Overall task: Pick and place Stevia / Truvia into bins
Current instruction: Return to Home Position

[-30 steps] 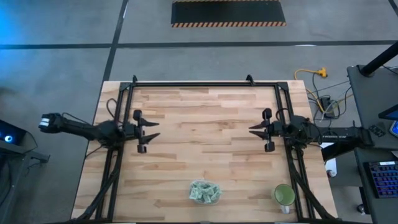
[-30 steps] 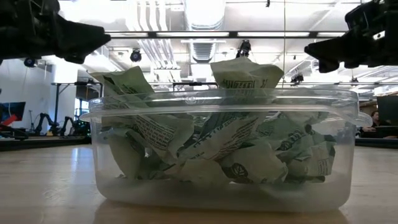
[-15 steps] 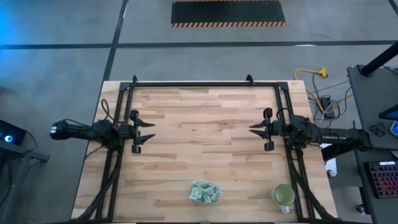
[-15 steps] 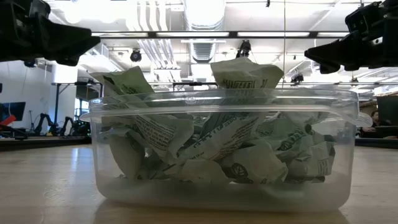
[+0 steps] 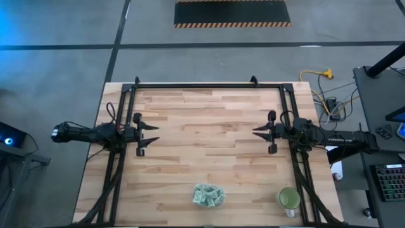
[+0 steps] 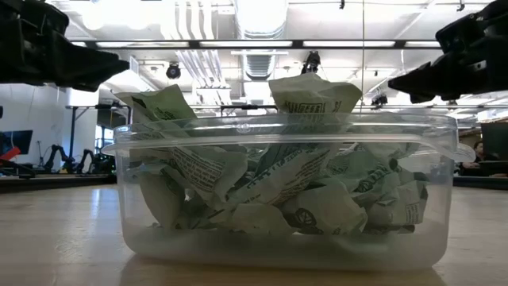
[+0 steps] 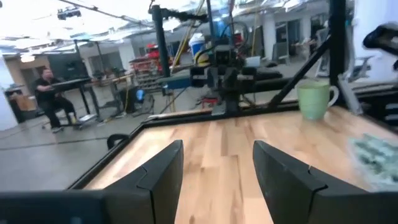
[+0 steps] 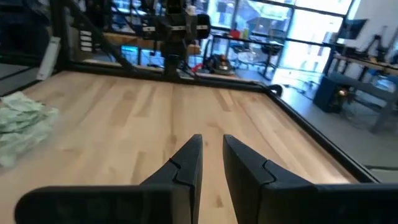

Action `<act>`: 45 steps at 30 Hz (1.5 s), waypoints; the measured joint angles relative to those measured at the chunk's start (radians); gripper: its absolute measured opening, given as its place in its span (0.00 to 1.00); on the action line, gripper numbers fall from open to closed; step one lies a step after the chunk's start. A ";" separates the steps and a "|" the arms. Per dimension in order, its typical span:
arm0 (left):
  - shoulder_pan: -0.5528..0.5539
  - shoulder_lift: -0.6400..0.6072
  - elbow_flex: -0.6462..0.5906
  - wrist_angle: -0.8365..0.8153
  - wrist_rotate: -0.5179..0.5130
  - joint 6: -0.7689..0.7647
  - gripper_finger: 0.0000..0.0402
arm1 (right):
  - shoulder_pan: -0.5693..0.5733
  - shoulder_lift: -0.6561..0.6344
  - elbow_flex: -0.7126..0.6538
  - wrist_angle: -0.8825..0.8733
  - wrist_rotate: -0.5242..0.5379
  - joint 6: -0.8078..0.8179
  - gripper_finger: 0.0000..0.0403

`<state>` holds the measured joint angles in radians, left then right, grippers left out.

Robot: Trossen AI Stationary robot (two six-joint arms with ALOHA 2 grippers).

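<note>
Sachets (image 5: 207, 196) heaped in tub (image 6: 440, 206), well apart from both jaws

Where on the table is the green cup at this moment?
In the high view the green cup stands near the table's bottom right corner, to the right of the clear tub of sachets and apart from it.

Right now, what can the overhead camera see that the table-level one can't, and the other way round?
Only the high view shows the whole table, the green cup, and both arms waiting apart, the left pincer open and the right pincer nearly closed. Only the low view shows the print on the sachets and the ceiling. Both show the clear tub filled with them.
</note>
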<state>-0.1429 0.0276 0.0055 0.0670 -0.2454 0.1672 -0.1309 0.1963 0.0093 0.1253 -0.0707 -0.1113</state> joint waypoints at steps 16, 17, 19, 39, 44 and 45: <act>0.000 0.023 -0.001 -0.011 -0.018 0.014 0.44 | 0.000 0.007 0.000 -0.118 0.096 -0.030 0.13; 0.000 0.023 -0.001 -0.011 -0.018 0.003 0.44 | 0.000 0.008 0.000 -0.116 0.098 -0.028 0.13; 0.000 0.023 -0.001 -0.011 -0.018 -0.003 0.44 | 0.000 0.009 0.000 -0.117 0.100 -0.028 0.13; 0.000 0.031 -0.001 -0.003 -0.022 -0.003 0.44 | -0.001 0.009 0.000 -0.116 0.099 -0.042 0.13; 0.000 0.031 -0.001 0.003 -0.022 -0.003 0.44 | -0.001 0.009 0.000 -0.116 0.099 -0.042 0.13; 0.000 0.031 -0.001 0.003 -0.022 -0.003 0.44 | -0.001 0.009 0.000 -0.116 0.099 -0.042 0.13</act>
<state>-0.1432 0.0582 0.0048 0.0697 -0.2672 0.1642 -0.1318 0.2054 0.0097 0.0097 0.0284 -0.1532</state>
